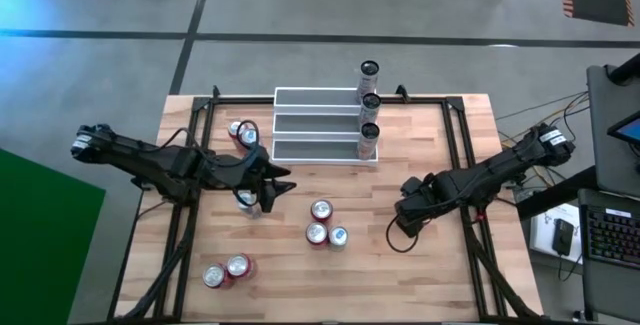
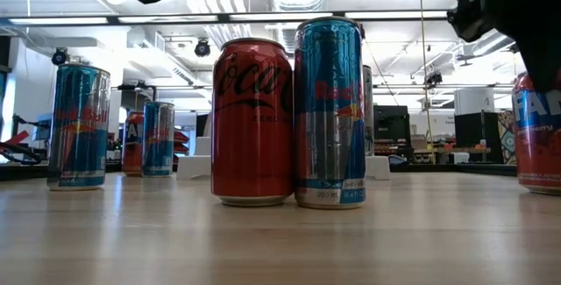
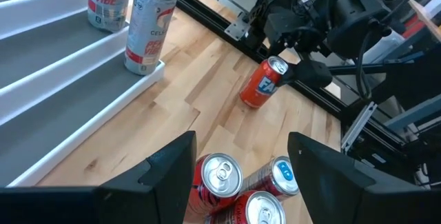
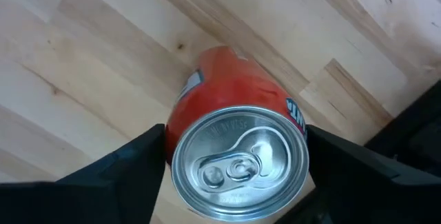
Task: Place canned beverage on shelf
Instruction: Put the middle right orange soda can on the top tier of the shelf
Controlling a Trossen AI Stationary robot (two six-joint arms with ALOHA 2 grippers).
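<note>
My worktop (image 1: 440,265) is pale blond wood with darker grain streaks, framed by black rails. The shelf (image 1: 315,123) shows white edges and grey treads. Between my right tool (image 4: 234,182)'s black fingers sits an orange-red can (image 4: 231,100) with a silver lid and a blue-and-white mark. Ahead of my left tool (image 3: 241,176), also black, the red Coca-Cola can (image 2: 253,118) carries black script, and the Red Bull can (image 2: 330,114) is blue and silver with red lettering.
</note>
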